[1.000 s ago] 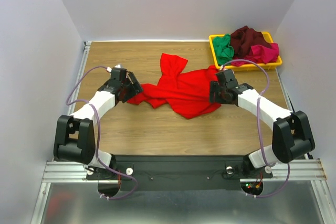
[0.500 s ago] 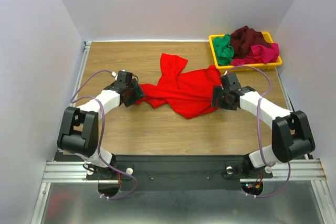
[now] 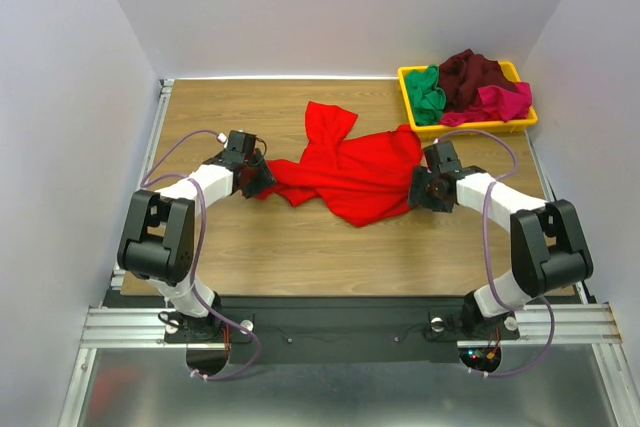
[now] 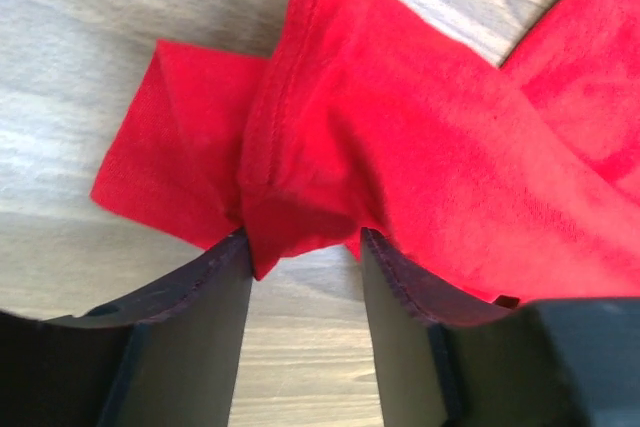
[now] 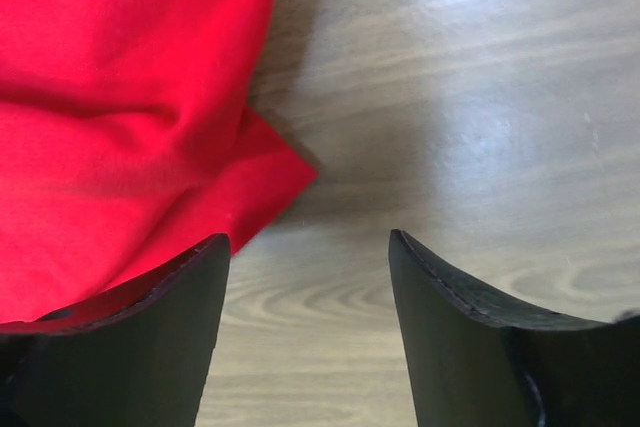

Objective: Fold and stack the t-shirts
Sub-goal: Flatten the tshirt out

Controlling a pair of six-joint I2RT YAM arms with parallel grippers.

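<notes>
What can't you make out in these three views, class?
Top view: piled shirts hide the tray floor and each other's shapes.
Left wrist: whether the jaws grip the red shirt; their tips cover its edge.
Right wrist: most of the red shirt, cut off left and top.

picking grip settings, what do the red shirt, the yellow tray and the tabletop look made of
Red shirt: soft knit cloth, matte and slightly fuzzy, judging by the stitched hem and limp folds. Yellow tray: probably moulded plastic, with a thin rigid rim. Tabletop: wood grain with a faint sheen, possibly laminate.
</notes>
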